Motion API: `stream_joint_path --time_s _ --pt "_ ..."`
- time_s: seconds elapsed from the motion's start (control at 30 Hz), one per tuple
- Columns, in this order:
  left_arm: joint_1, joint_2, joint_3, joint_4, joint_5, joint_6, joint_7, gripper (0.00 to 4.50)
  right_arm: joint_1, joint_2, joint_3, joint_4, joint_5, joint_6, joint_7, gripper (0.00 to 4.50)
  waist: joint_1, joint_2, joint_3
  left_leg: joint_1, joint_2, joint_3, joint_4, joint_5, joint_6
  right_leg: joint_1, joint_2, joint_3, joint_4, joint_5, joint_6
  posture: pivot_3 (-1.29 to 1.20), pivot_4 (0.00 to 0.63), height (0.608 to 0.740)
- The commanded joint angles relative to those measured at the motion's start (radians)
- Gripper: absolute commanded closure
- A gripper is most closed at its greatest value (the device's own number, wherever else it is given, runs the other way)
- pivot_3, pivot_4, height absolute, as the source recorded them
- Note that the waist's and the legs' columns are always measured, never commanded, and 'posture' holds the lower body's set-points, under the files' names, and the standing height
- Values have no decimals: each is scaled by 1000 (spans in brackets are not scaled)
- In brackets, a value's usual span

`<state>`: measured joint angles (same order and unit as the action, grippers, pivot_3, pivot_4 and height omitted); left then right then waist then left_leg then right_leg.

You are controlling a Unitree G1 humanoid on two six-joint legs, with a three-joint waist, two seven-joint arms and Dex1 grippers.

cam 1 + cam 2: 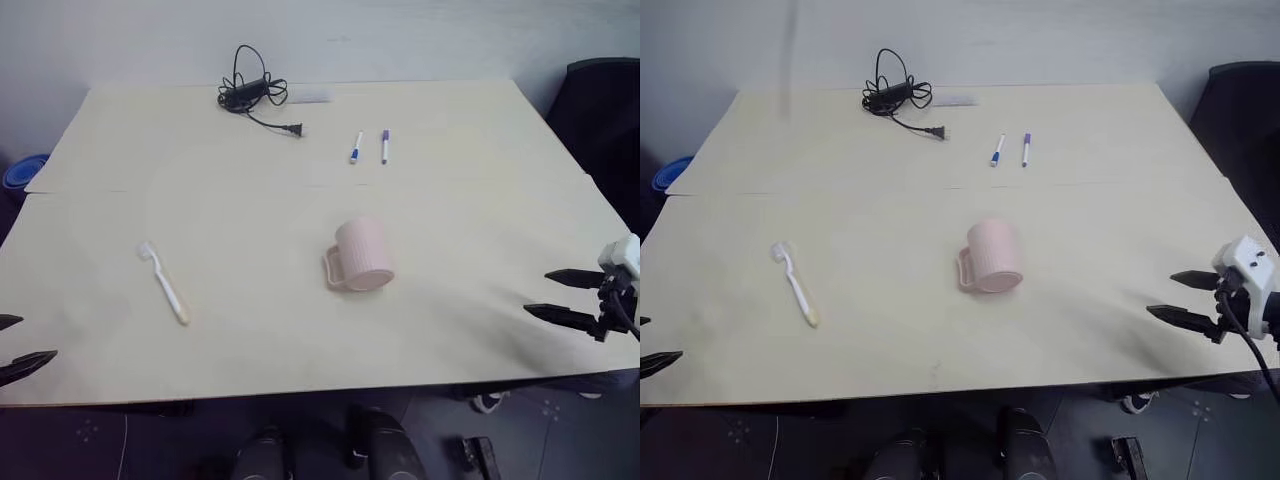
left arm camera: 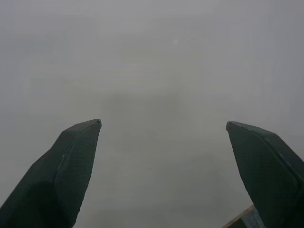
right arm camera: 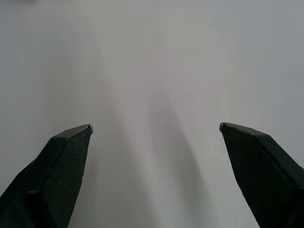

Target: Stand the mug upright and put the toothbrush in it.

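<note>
The mug (image 1: 359,255) lies tipped on the table (image 1: 450,340), between both sets of fingers. The toothbrush (image 1: 164,282) lies nearer the left fingers (image 1: 20,345). Left and right fingers (image 1: 560,296) are spread, empty.

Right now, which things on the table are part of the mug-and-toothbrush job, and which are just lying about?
Part of the job:
- mug, pale pink, mid-table, not upright
- toothbrush, flat on the table, toward the left side

Just lying about:
- black cable, coiled near the far edge
- blue-capped marker
- purple-capped marker, beside it

Both grippers, left and right, are open and empty.
</note>
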<state>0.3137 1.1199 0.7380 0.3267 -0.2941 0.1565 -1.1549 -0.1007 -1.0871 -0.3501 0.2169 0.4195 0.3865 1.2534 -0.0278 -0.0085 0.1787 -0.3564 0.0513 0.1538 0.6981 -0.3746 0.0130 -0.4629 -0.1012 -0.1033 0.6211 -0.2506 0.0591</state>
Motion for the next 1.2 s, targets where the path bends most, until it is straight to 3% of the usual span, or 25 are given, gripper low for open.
stream_joint_path --time_s 0.03,0.63,0.7,0.83,0.9,0.97,1.07,1.2 --pt "1 7 38 12 -4 -12 -4 13 5 6 -17 -36 17 10 -3 0 0 0 0 0 0 0 0 0 0 0 0 0 0 0 0 0 150 740" --pt "-48 -41 1 -46 -45 69 21 13 -26 27 -16 -72 -4 14 -87 0 -1 0 0 1 1 1 0 0 -1 0 1 0 1 0 -1 0 150 740" --pt "-69 -50 -1 -116 -111 151 -3 13 -29 32 -27 -118 20 75 -122 0 -1 0 0 1 1 1 0 0 -1 0 1 1 1 0 -1 0 150 740" --pt "-79 -75 8 -452 -368 435 -36 13 -3 51 -83 -401 187 309 -191 0 2 0 0 0 1 1 0 0 -1 0 1 1 2 0 -1 0 150 740" --pt "-107 -71 -7 -593 -469 536 -6 13 -32 70 -99 -537 296 448 -272 0 2 0 0 1 1 0 1 1 -2 0 1 2 2 0 0 0 150 740" --pt "-195 -54 -61 -707 -568 618 50 13 -155 124 -64 -690 493 628 -447 0 1 0 0 1 1 0 1 1 -3 1 1 5 3 0 0 0 150 740" --pt "-271 -36 -125 -782 -593 659 92 13 -288 198 -28 -761 672 785 -637 0 -3 0 0 3 1 0 0 2 -5 1 2 12 5 -1 -2 0 150 740" --pt "-335 -3 -238 -828 -567 635 64 0 -459 390 100 -723 870 906 -976 920 -4 -1 0 4 0 0 -1 3 -9 1 7 11 5 -3 -5 0 150 740"
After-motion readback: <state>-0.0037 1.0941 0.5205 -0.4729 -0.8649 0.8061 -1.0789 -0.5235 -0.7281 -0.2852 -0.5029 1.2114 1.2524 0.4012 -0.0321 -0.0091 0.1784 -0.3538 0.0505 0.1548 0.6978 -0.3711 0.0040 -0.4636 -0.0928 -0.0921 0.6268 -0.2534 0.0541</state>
